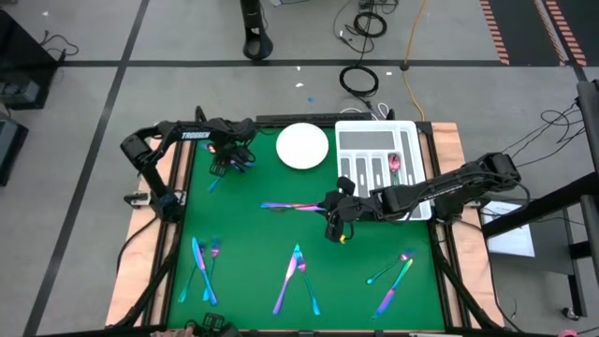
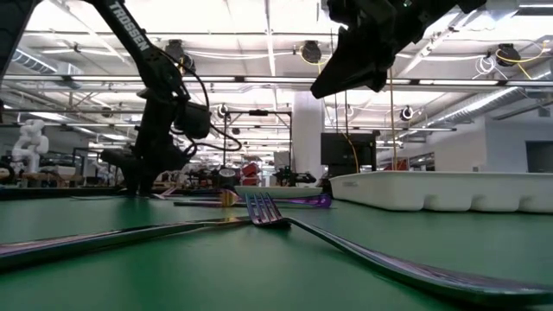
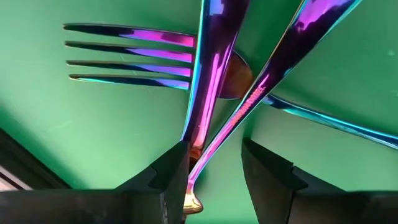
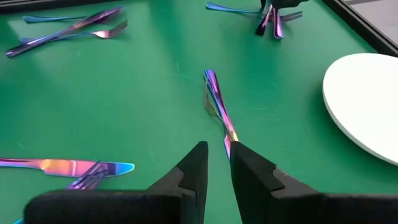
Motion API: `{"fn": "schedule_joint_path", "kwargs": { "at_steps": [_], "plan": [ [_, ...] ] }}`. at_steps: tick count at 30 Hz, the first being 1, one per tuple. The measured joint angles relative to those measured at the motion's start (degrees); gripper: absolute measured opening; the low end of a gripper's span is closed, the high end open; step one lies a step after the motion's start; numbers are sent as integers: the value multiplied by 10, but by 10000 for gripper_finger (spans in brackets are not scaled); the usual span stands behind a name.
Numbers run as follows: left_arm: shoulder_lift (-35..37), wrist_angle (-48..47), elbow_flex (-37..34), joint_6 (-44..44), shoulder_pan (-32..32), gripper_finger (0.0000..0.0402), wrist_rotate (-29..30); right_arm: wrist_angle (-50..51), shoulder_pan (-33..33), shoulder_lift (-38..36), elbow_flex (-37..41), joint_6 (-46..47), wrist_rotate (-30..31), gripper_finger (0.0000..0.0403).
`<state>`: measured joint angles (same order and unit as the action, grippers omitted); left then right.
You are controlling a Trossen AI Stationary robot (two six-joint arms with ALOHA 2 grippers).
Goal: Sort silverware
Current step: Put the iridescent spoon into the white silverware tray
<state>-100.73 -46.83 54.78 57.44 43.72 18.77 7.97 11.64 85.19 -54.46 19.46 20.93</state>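
Observation:
The silverware lies in groups on the green mat (image 1: pixel 253 234). My left gripper (image 1: pixel 227 157) is open and low over a small pile (image 1: pixel 236 165) at the far left. In the left wrist view its fingers (image 3: pixel 214 155) stand on either side of the ends of two crossed iridescent handles (image 3: pixel 208 99), which lie over a fork (image 3: pixel 130 62). My right gripper (image 1: pixel 337 223) hangs above the mat, as the low view (image 2: pixel 346 78) shows. It is open by a narrow gap and empty (image 4: pixel 219 149), just short of the handle end of a pair of pieces (image 4: pixel 219 106) at mid-table (image 1: pixel 292 206). My left gripper comes down on the handle ends (image 3: pixel 198 163) of two crossed pieces, with one finger (image 3: pixel 171 177) close against them and the other (image 3: pixel 267 177) apart. I cannot tell whether it touches them. The pieces lie flat on the mat.
A white round plate (image 1: pixel 302 146) and a white slotted tray (image 1: pixel 370 142) holding a pink spoon (image 1: pixel 395 164) stand at the far side. More silverware lies near the front: at the left (image 1: pixel 203 267), centre (image 1: pixel 298 276) and right (image 1: pixel 395 273).

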Motion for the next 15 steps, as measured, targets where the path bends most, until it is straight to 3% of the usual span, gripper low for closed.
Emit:
{"fn": "schedule_joint_path", "kwargs": {
  "at_steps": [4,11,15],
  "plan": [
    [-1,2,0,-1,0,117,5,0,0,0,0,0,0,59],
    [-3,5,9,1,1,19,9,0,0,0,0,0,0,59],
    [-4,-1,15,-3,-3,11,17,0,0,0,0,0,0,59]
  ]
}}
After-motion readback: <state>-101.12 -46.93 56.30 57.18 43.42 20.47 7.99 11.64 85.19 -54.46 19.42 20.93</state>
